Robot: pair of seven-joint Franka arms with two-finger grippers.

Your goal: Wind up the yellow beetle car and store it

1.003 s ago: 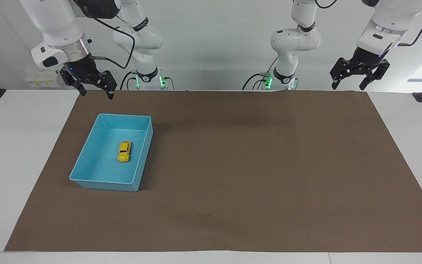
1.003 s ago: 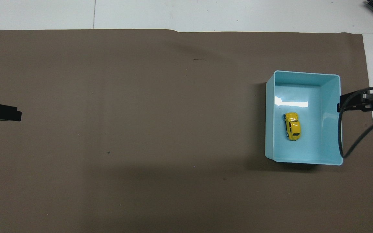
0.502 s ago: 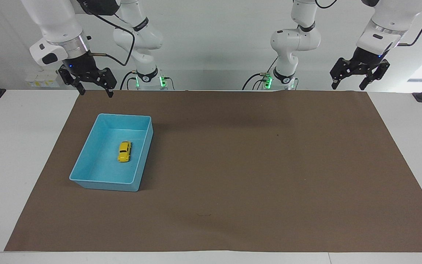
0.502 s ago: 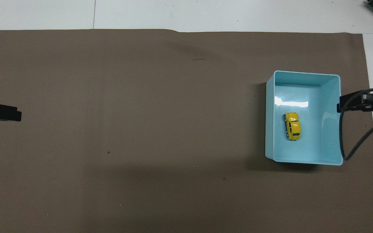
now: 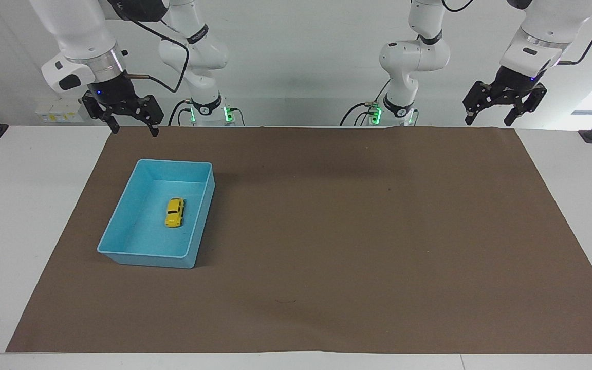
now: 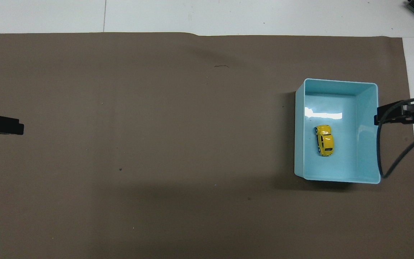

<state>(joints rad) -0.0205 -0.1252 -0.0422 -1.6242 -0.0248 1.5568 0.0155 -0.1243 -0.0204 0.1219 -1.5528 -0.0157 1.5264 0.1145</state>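
Note:
The yellow beetle car (image 5: pixel 174 213) lies on the floor of the light-blue bin (image 5: pixel 144 258), near its middle, on its wheels. It also shows in the overhead view (image 6: pixel 324 140) inside the bin (image 6: pixel 367 136). My right gripper (image 5: pixel 135 128) is open and empty, raised over the mat's edge at the right arm's end, beside the bin; its tip shows in the overhead view (image 6: pixel 390 117). My left gripper (image 5: pixel 487 122) is open and empty, and waits raised over the mat's edge at the left arm's end; its tip shows in the overhead view (image 6: pixel 0 124).
A brown mat (image 5: pixel 357 231) covers most of the white table (image 5: pixel 23 205). The bin stands toward the right arm's end. A black cable (image 6: pixel 390 158) hangs from the right wrist beside the bin.
My right gripper has hardly moved and is now still. The car, the bin and the left arm have not moved.

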